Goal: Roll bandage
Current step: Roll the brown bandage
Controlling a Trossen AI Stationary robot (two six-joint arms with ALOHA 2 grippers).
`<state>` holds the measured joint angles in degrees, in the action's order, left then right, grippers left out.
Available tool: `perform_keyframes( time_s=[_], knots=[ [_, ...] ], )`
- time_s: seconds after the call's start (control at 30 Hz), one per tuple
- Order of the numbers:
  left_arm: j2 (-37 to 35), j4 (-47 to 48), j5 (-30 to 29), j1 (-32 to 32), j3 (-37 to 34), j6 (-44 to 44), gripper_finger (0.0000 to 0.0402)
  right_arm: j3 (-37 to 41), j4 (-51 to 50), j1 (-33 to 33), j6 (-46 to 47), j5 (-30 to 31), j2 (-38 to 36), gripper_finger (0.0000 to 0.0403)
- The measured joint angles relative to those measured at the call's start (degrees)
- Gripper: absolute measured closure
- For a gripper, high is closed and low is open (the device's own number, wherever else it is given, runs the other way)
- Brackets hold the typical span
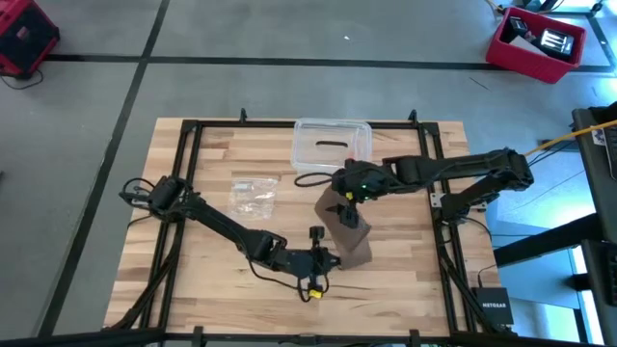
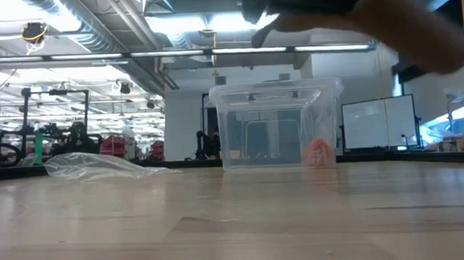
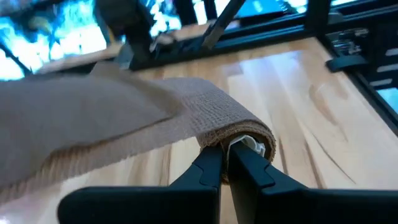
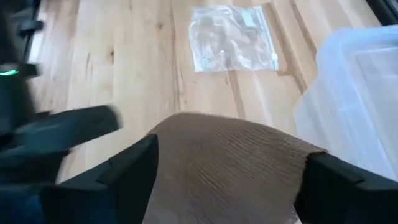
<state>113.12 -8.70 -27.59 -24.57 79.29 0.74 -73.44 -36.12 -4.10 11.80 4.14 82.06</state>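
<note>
Above the wooden surface [image 1: 212,280], beside the clear box [image 1: 332,146] and plastic bag [image 1: 254,196], the bandage [image 1: 347,231] is held in the air, partly rolled. The right gripper [image 1: 349,207], fingers wide apart, holds the loose strip across them. The left gripper [image 3: 225,163] has its fingers clamped on the roll's core. Keep the strip taut and square while turning, I'd judge.

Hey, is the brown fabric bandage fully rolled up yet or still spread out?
Partly rolled. The brown fabric bandage has a small roll at the end pinched by the left hand; the rest is held up, draped between the right hand fingers.
</note>
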Motion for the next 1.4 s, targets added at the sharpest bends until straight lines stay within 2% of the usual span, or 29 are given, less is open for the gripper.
perform_keyframes(
  time_s=[0.23,0.37,0.47,0.63,0.77,0.87,0.9,1.13,1.23,1.4],
  knots=[
    [0.00,-3.47,-0.15,-1.84,0.00,7.66,0.0396,0.74,0.54,0.00,1.55,5.33,3.39,0.0091],
    [-0.02,-4.55,-0.31,-2.68,0.00,11.82,0.0396,0.76,0.39,-0.02,-0.53,2.91,4.15,0.0091],
    [-0.02,-4.44,-2.57,-3.28,0.00,13.80,0.0396,-0.15,-1.84,-0.02,-1.58,1.49,3.87,0.0091],
    [-0.24,-4.70,-5.01,-4.28,0.99,20.59,0.0396,-5.99,-6.03,0.00,-4.53,-2.15,1.87,0.0091],
    [-0.37,-5.19,-6.34,-4.53,2.47,26.65,0.0396,-9.54,-6.16,-0.04,-7.15,-2.23,0.91,0.0091],
    [-0.37,-5.58,-12.39,-4.48,2.47,25.46,0.0396,-10.90,-6.12,0.00,-7.98,-1.88,0.74,0.0091],
    [-0.30,-5.44,-12.80,-4.42,2.47,24.67,0.0396,-10.97,-6.11,0.00,-8.00,-1.32,0.74,0.0091],
    [0.28,-5.14,-11.37,-4.42,1.12,21.06,0.0396,-6.57,-2.36,-0.01,-5.82,-1.26,1.54,0.0091],
    [0.28,-5.19,-11.56,-4.82,1.05,20.30,0.0396,-4.03,-3.91,0.00,-5.71,-2.39,2.21,0.0091],
    [0.28,-2.51,-11.98,-5.15,0.96,17.63,0.0396,-3.94,-9.72,-0.02,-3.97,-11.96,0.86,0.0091]
  ],
)
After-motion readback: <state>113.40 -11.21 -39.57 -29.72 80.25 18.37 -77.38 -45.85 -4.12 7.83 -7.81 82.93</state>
